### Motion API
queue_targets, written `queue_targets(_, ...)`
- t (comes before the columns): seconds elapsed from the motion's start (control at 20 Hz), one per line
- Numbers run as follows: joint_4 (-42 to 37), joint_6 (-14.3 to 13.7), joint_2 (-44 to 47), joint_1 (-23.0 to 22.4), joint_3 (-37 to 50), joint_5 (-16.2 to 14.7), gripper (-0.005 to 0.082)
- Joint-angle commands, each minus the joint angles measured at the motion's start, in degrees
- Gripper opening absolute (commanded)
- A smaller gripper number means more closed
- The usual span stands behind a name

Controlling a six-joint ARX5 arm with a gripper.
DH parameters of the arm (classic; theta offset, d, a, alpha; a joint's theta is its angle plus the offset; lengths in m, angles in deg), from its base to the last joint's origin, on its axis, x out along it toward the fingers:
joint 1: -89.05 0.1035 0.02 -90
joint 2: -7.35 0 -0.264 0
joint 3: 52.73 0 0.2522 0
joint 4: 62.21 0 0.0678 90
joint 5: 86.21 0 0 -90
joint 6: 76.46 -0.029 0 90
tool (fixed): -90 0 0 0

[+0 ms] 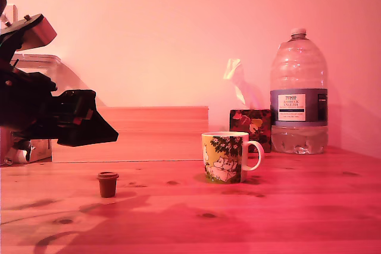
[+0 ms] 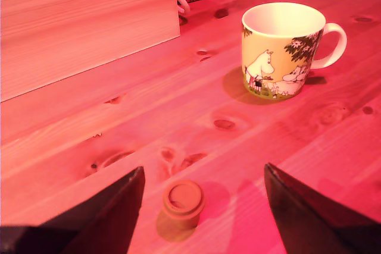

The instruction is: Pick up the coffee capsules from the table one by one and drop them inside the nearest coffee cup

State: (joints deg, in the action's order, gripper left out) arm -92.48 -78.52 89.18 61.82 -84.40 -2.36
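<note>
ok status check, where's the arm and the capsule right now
Gripper open, jaws wide, above the table, empty. Capsule upright on the table, between the jaws in the wrist view. Cup apart, at exterior view's right; path looks clear.

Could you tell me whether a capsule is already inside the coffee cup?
I can't tell: the wrist view doesn't show the coffee cup's bottom, but the capsule stands on the table.
</note>
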Motion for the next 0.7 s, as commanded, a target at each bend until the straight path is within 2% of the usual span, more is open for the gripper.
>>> queue_targets(0.0,0.7,0.5,-0.5,0.3,0.6,0.2,0.0552)
queue_targets(0.65,2.2,0.6,-0.4,0.3,0.9,0.1,0.0553)
